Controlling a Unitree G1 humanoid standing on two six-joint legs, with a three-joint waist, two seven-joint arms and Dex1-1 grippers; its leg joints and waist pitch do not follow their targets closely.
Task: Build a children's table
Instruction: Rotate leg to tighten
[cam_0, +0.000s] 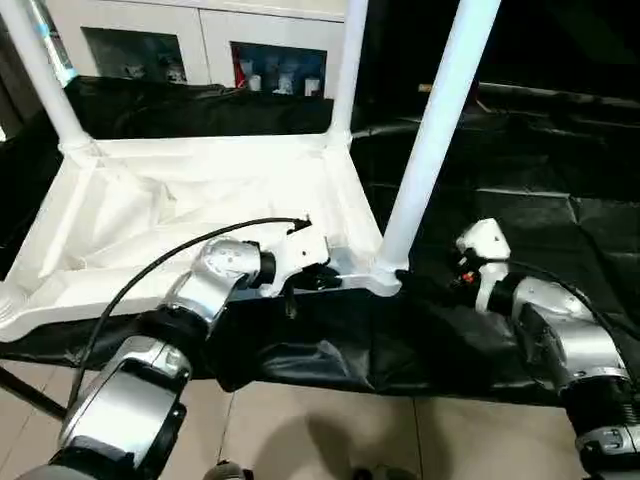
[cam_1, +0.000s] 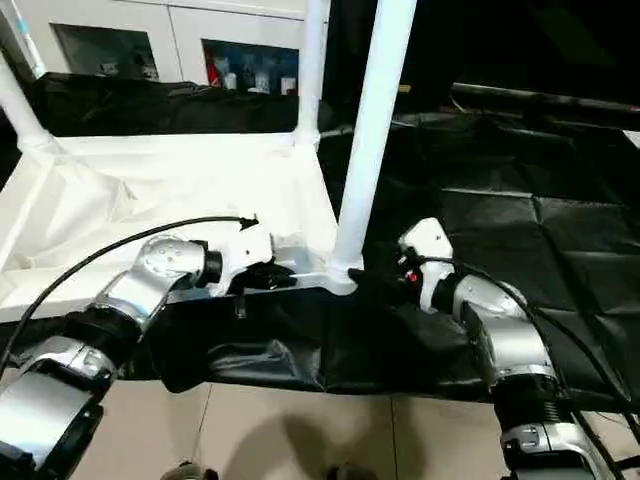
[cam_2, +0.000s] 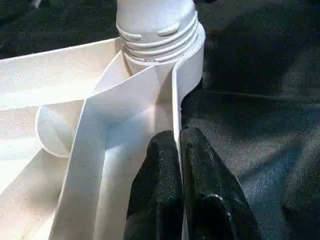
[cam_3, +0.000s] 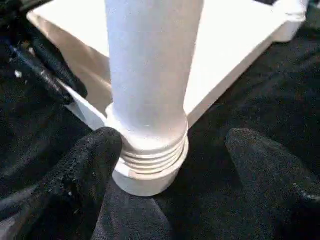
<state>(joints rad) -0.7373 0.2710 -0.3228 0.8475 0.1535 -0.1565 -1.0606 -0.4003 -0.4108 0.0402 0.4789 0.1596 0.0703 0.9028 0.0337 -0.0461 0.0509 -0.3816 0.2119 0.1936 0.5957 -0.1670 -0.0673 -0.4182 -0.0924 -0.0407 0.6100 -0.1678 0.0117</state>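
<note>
Silver forearms are seen nearest, reaching forward over a black cloth (cam_0: 520, 215) spread on the counter. On the robot's left, the left pincer (cam_2: 179, 145) is closed on the thin side wall of the upturned tabletop (cam_0: 200, 200), one black finger on each face of the wall, just beside the near right corner socket (cam_2: 192, 55). On the right, the right pincer (cam_3: 172, 145) is held open around the base of the near leg (cam_0: 435, 130); one fingertip (cam_3: 97, 150) lies at or against the threaded collar, the other is apart from it. Threads are still exposed above the socket rim, so this leg is judged not fully screwed home, though it stands upright unaided. Beyond, the tabletop lies ribbed side up on the cloth, its underside partly covered by a white wrapping. Two further legs are seen upright in the far corners: the far right leg (cam_0: 346, 70) and the far left leg (cam_0: 45, 75). At the near left corner (cam_0: 8, 300) the ridged collar of a fourth leg is noted at the picture edge; the rest of the leg is out of view. Assembly is therefore judged about three quarters done: final tightening of the near leg and turning the table upright remain. Farthest back, a white glass-door cabinet (cam_0: 200, 40) is recorded.
</note>
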